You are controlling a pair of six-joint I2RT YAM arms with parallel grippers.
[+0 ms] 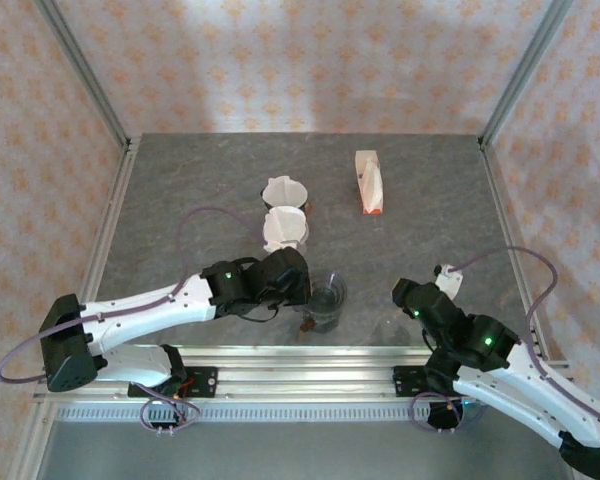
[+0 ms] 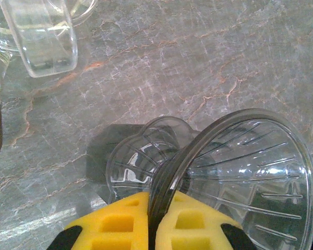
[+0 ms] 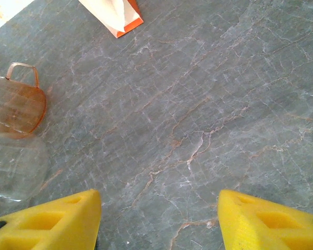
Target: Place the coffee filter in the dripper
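The white paper coffee filter (image 1: 285, 230) sat in a clear cup on the grey marbled table (image 1: 430, 210) just beyond the left arm's wrist. A second white paper cone (image 1: 284, 191) stood close behind it, and I could not tell which of the two was meant. Paper like that would likely be very light, soft and easily crushed, so a gentle pinch on the upper rim looked safer than a squeeze across the open cone. The left gripper (image 2: 157, 202) had its yellow foam pads closed narrow on the rim of the clear ribbed conical dripper (image 2: 240, 172), which appeared tilted near the table's front edge. The right gripper (image 3: 157, 197) hung over bare table with its jaws wide and nothing between them. A white-and-orange packet (image 1: 370, 183) lay well apart to the right. An orange-tinted clear cup (image 3: 15, 107) and a clear glass handle (image 2: 41, 41) crowded the dripper's side, and the left arm lay in front of the filters.
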